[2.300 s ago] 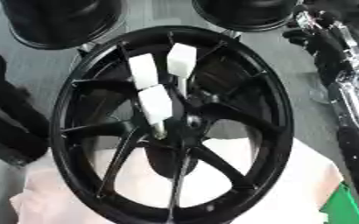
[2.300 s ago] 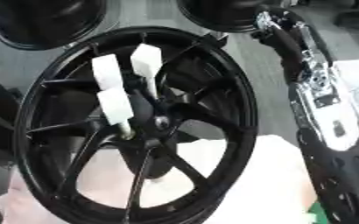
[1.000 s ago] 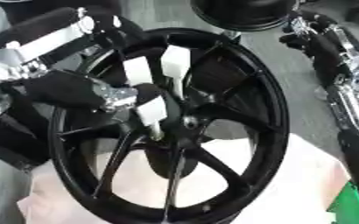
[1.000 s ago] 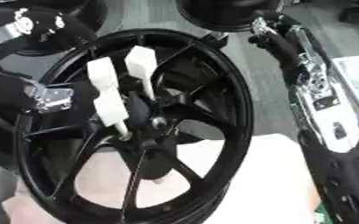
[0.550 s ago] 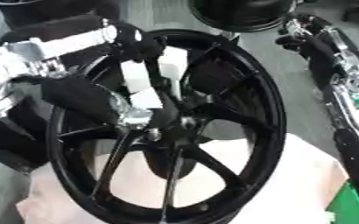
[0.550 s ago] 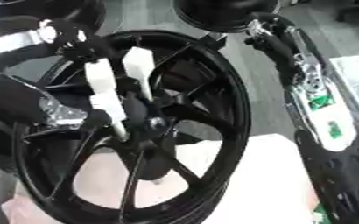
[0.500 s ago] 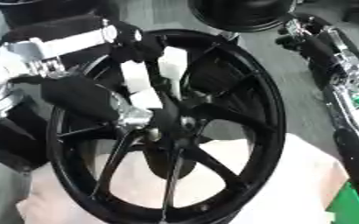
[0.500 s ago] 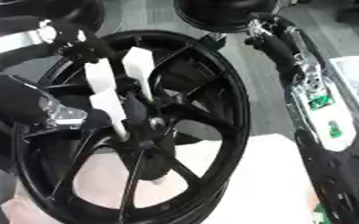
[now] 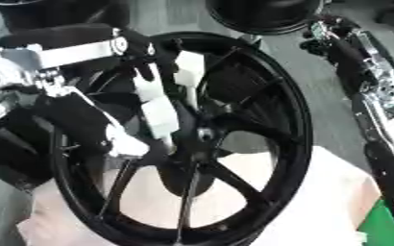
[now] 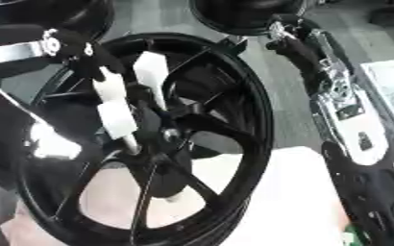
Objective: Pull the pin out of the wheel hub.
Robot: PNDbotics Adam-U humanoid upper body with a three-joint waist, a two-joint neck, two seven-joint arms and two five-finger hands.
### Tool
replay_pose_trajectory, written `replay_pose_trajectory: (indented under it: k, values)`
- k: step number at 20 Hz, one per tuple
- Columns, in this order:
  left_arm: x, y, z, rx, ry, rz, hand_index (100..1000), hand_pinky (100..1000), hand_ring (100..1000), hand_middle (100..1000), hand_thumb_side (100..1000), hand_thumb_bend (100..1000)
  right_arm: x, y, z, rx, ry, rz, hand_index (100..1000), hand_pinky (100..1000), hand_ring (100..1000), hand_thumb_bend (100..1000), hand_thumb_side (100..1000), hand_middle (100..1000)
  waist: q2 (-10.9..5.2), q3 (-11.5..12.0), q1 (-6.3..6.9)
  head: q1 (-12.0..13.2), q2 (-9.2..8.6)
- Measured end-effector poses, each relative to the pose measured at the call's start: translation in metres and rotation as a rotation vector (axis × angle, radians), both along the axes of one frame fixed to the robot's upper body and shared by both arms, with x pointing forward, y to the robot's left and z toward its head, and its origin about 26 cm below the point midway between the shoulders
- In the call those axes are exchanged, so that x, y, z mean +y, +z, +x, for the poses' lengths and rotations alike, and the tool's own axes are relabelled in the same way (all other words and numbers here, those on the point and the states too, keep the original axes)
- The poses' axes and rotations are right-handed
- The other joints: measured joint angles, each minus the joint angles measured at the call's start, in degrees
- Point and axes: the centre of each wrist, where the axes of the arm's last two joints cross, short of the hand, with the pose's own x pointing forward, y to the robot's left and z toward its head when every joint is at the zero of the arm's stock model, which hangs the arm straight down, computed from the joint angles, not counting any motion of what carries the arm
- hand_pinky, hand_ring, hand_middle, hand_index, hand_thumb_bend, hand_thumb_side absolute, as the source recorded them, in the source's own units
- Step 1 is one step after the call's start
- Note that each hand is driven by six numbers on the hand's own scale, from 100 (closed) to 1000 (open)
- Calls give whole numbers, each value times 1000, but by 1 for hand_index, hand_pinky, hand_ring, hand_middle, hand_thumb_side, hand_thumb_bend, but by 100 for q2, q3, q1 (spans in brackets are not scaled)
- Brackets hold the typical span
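The white pin (image 10: 115, 115), seated at the wheel hub (image 10: 168, 134), has the left hand (image 10: 53, 144) drawing back from it; the hand's fingers are open. Opening wider is being called for.

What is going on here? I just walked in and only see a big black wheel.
The left robot hand has reached across the black wheel toward its hub, beside the white pin that stands in the hub. It is not gripping the pin. The right arm lies along the wheel's right side, its hand in view.
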Motion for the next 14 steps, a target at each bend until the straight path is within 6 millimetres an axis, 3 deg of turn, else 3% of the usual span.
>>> replay_pose_trajectory:
  k: [3,6,10,14]
  values:
    - [5,5,4,-6,-21,55,844,844,792,800,100,588,1,0,0,-1,4,-2,804,835,673,147,479,615,0,-1,6,-1,1]
    - [16,30,10,-4,-60,202,837,844,792,795,100,552,1,0,0,-1,4,-2,804,835,673,147,479,616,0,22,-3,-8,3]
    - [30,50,22,-40,-40,267,835,828,783,781,327,614,1,0,0,0,5,-2,803,835,672,149,479,615,0,29,-4,-8,4]
    - [41,63,39,-56,44,242,836,824,787,782,387,657,1,-1,1,5,5,-3,803,835,672,149,478,615,0,32,-6,-10,6]
